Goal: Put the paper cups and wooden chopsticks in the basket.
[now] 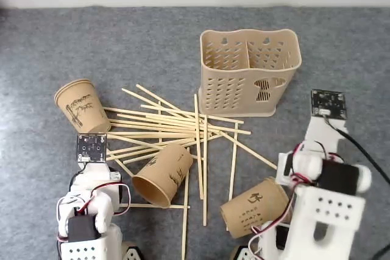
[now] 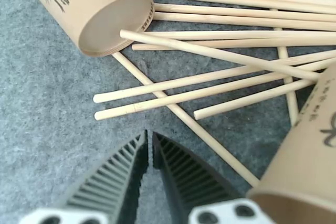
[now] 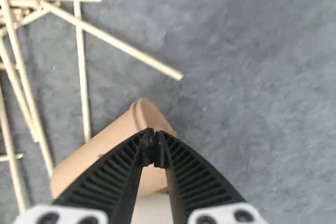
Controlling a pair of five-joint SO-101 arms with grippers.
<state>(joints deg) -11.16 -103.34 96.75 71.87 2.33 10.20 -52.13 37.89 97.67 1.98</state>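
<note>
Three brown paper cups lie on their sides on the grey mat: one at the left (image 1: 82,106), one in the middle (image 1: 163,175), one at the front right (image 1: 255,207). Many wooden chopsticks (image 1: 183,129) lie scattered between them. The beige slotted basket (image 1: 250,71) stands upright behind the pile. My left gripper (image 2: 148,137) is shut and holds nothing, hovering over bare mat just short of the chopsticks (image 2: 210,77), between the left cup (image 2: 100,9) and the middle cup (image 2: 310,166). My right gripper (image 3: 154,137) is shut and holds nothing, directly above the front right cup (image 3: 105,145).
The grey mat (image 1: 341,41) lies open to the right of the basket and along the far side. A few chopsticks (image 3: 110,38) stretch out beside the front right cup. Both arm bases stand at the near edge.
</note>
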